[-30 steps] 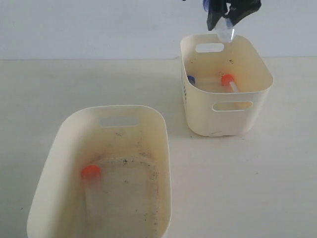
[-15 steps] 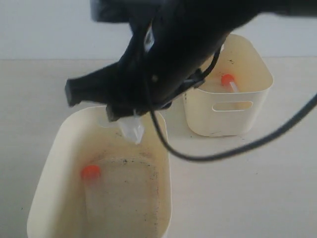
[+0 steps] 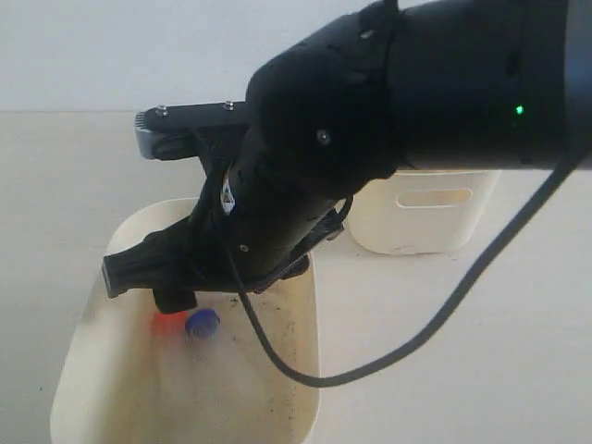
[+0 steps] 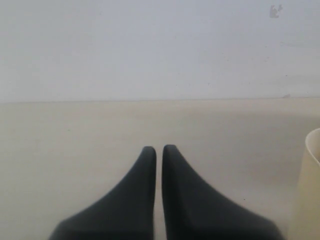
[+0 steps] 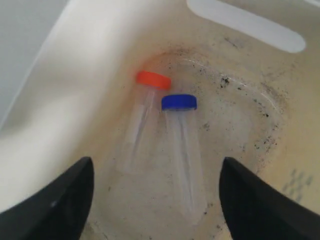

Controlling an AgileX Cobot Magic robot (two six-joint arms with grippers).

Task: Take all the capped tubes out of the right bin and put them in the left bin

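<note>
- Between the spread jaws of the right gripper [image 5: 156, 165], on the floor beneath them: blue-capped tube [image 5: 181, 145], clear body, lying flat with its cap end pointing away from the fingers [image 5: 55, 200]. Neither finger touches it.
- Just beside that tube, nearer one jaw: orange-capped tube [image 5: 142, 120], also lying flat and roughly parallel, with the two caps close together.
- Right gripper: jaws wide apart and gripping nothing. Both dark fingers hang over the floor, with the two tubes lying in the gap.
- Left bin [image 3: 79, 361]: cream tub around both tubes, with a floor marked by black specks and scuffs. An oval handle cut-out [image 5: 245, 22] sits in the wall ahead of the jaws, beyond the caps.
- Right arm [image 3: 370, 157]: large and dark, reaching across above the left bin and hiding much of it in the exterior view.
- Right bin [image 3: 425, 222]: cream tub behind the arm, well apart from the jaws. Its inside is hidden.
- Left gripper [image 4: 158, 150]: jaws drawn almost together with only a thin slit between them, and nothing in it. Pale tabletop [image 4: 75, 135] lies ahead.
</note>
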